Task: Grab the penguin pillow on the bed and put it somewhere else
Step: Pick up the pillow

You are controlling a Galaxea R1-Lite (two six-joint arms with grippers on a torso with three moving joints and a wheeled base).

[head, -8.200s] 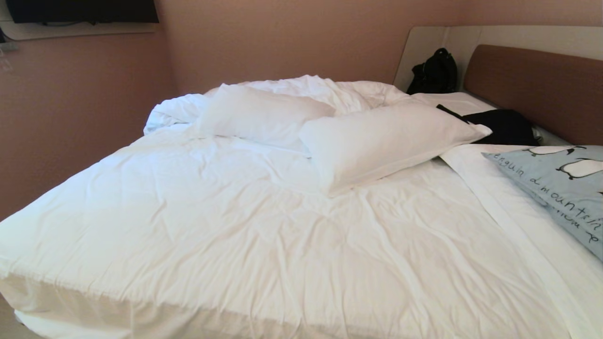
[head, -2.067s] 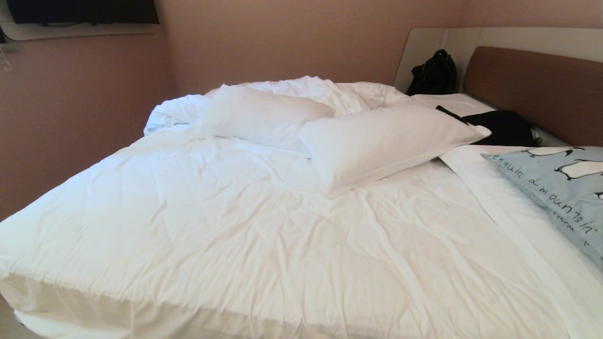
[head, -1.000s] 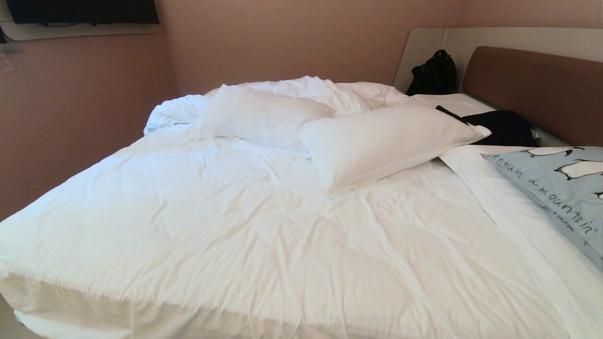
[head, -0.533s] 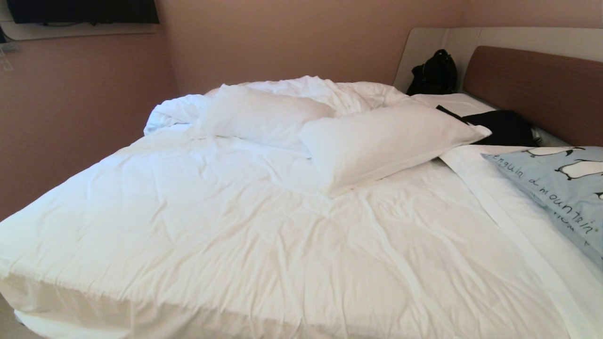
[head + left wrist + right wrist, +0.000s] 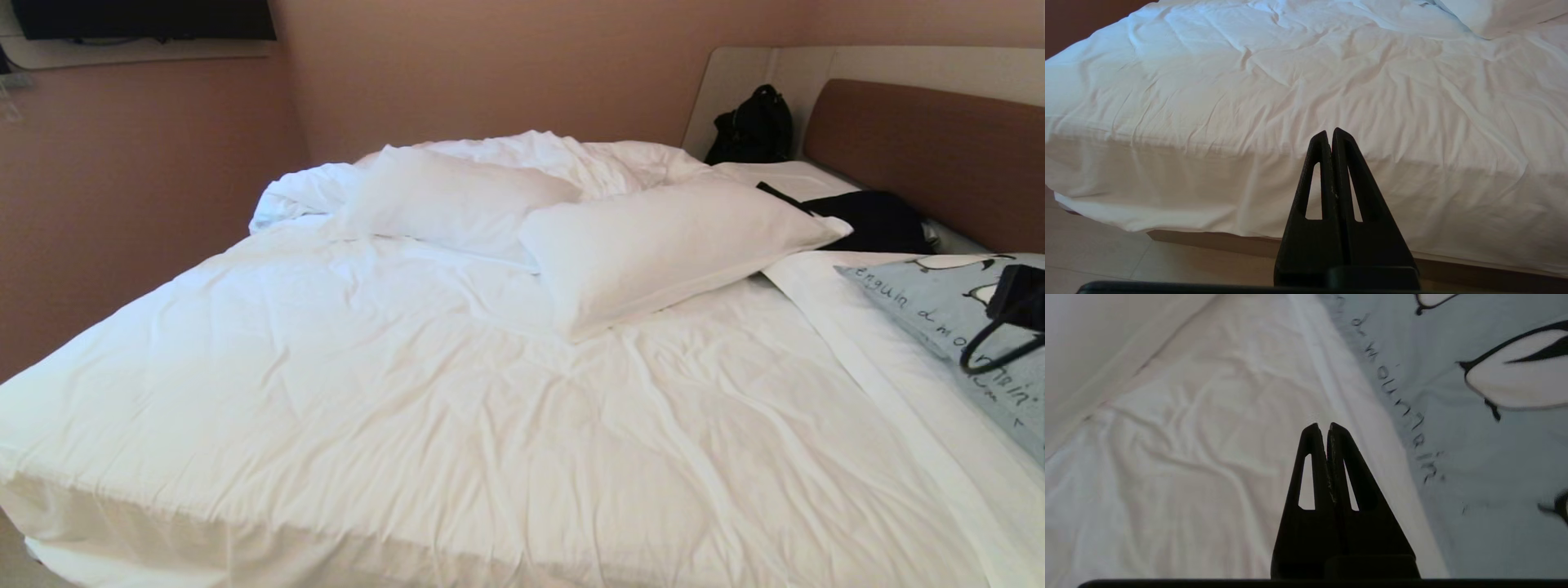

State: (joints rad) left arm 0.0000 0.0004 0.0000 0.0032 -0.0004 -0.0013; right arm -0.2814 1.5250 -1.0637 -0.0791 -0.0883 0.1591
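The penguin pillow (image 5: 931,306), pale blue-grey with penguins and dark lettering, lies at the right side of the bed (image 5: 408,392) near the headboard. My right arm (image 5: 1016,294) with a looped black cable reaches in from the right edge, over the pillow. In the right wrist view my right gripper (image 5: 1327,426) is shut and empty, hovering above the white sheet just beside the lettered edge of the penguin pillow (image 5: 1474,416). My left gripper (image 5: 1329,131) is shut and empty, held low in front of the bed's near edge (image 5: 1249,155).
Two plain white pillows (image 5: 457,200) (image 5: 653,241) lie across the middle of the bed. A black garment (image 5: 878,220) sits beside the brown headboard (image 5: 939,155), with a black bag (image 5: 751,126) behind. Beige floor (image 5: 1106,253) lies below the bed.
My right arm has come into the head view from the right edge and now covers part of the penguin pillow. The bed and pillows have not moved.
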